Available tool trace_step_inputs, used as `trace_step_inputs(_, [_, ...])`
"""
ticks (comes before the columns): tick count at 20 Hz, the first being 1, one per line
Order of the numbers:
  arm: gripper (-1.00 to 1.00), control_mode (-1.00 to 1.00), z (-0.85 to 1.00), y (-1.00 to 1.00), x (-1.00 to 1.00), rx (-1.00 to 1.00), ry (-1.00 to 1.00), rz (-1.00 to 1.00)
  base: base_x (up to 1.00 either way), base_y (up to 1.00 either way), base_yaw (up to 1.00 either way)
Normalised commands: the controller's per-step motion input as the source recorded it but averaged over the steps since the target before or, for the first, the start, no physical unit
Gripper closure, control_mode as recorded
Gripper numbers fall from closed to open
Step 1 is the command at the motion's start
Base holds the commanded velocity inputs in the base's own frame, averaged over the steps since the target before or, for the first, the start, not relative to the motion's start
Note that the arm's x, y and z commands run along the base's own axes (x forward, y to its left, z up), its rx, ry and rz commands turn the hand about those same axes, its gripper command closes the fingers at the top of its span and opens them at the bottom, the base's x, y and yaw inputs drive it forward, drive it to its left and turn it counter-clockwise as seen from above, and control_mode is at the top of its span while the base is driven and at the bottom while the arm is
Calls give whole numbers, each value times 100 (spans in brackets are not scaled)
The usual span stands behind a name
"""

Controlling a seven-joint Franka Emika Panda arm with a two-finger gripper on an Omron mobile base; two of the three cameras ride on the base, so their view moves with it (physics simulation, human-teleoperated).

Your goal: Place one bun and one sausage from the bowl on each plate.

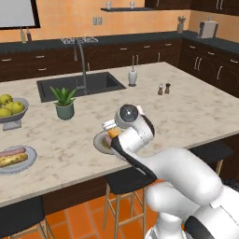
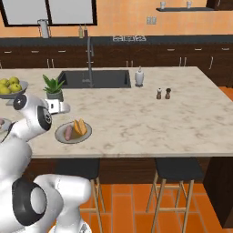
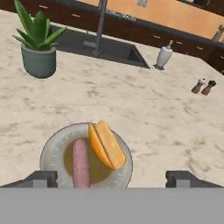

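Observation:
A grey plate [image 3: 51, 151] lies on the marble island just below my gripper [image 3: 112, 178]. On it a pink sausage [image 3: 81, 164] rests beside an orange-tan bun [image 3: 106, 145]. My two fingertips [image 3: 42, 178] stand wide apart above the plate's near rim, open, with nothing between them. The right base view shows the same plate [image 2: 85, 135] with the sausage [image 2: 68, 132] and the bun [image 2: 80, 127]. A second plate [image 1: 31, 160] at the island's left end carries a sausage [image 1: 12, 152] and a bun [image 1: 13, 160]. The bowl is in view at the island's left.
A potted plant [image 3: 38, 48] stands beyond the plate, near the sink [image 1: 79, 85] and its tap. A grey pedestal bowl of green apples [image 1: 11, 109] sits far left. A soap dispenser [image 3: 164, 56] and salt and pepper shakers [image 3: 204, 86] stand further right. Stools line the near edge.

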Motion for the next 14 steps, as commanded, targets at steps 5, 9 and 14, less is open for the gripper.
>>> trace_step_inputs(5, [-100, -100, 99, -100, -100, 15, -58, 0, 0, 0, 0])
trace_step_inputs(9, [-100, -100, 8, -50, -50, 21, -12, 0, 0, 0, 0])
trace_step_inputs(14, [-100, -100, 0, 0, -6, 0, -4, 0, 0, 0, 0])
